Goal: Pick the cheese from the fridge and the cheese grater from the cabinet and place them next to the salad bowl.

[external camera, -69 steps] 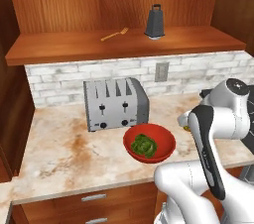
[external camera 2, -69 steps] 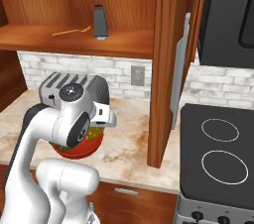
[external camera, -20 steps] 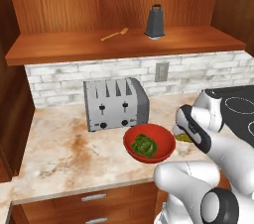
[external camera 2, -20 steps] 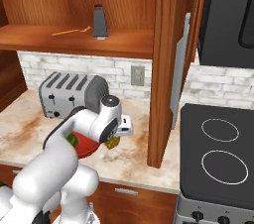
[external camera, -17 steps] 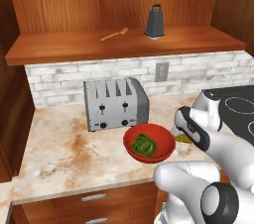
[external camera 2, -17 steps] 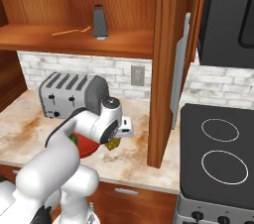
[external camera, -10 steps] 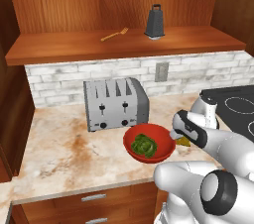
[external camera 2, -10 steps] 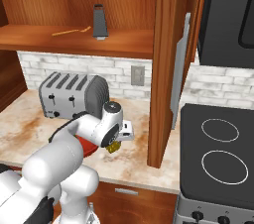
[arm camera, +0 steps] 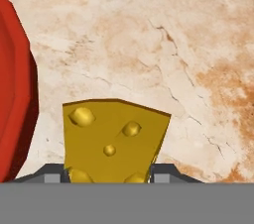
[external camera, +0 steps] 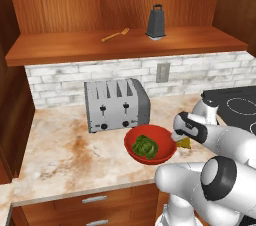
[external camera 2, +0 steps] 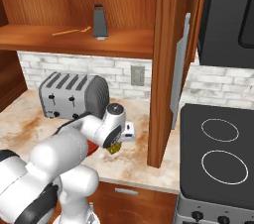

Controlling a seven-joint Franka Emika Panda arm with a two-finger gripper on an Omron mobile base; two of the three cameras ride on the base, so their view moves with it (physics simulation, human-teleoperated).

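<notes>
The yellow-orange cheese [arm camera: 111, 143] with holes sits between my two fingertips [arm camera: 52, 176], so my gripper [arm camera: 106, 178] is shut on it. It hangs low over the marble counter, just right of the red salad bowl [external camera: 149, 143], whose rim [arm camera: 15, 94] is close on the left of the hand view. From the bases the cheese [external camera: 184, 143] [external camera 2: 115, 147] peeks out under the gripper [external camera: 180, 137] [external camera 2: 116, 143]. I cannot tell whether it touches the counter. The dark grey cheese grater [external camera: 156, 21] [external camera 2: 99, 21] stands upright on the wooden cabinet shelf [external camera: 75, 47].
A silver toaster [external camera: 116, 104] [external camera 2: 74, 97] stands behind the bowl against the brick wall. A golden fork [external camera: 115, 34] lies on the shelf left of the grater. A wooden cabinet side panel [external camera 2: 166, 69] and a black stovetop [external camera 2: 218, 153] lie to the right.
The arm has shifted sideways, bringing the cheese low beside the bowl's right rim. Bowl, toaster and grater have not moved.
</notes>
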